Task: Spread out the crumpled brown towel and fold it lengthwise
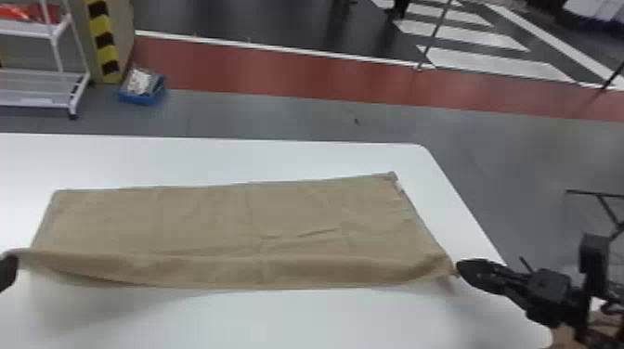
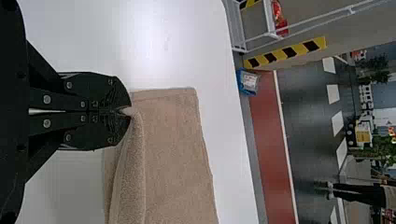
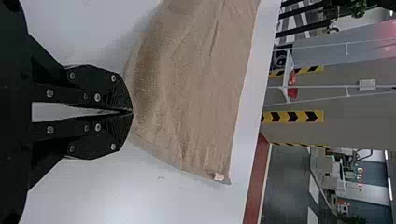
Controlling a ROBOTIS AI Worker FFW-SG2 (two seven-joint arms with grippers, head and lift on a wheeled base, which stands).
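R gripper (image 1: 458,268) & L gripper (image 1: 8,271), fingers pressed tog., each pinch a nr corner of brown towel (image 1: 209,213), spread on white tbl (image 1: 297,320) w/ nr edge raised btwn them.

Stuff on the floor past the white table (image 1: 232,153)
A white rack (image 1: 37,88) has something red (image 1: 28,14) up on a shelf; a yellow and black striped band (image 1: 103,37) runs up the wall beside it. Near the band sits a blue box (image 1: 143,99) with something white (image 1: 138,82) inside. A long red strip (image 1: 278,72) crosses the floor, and fat white stripes (image 1: 469,37) lie beyond.
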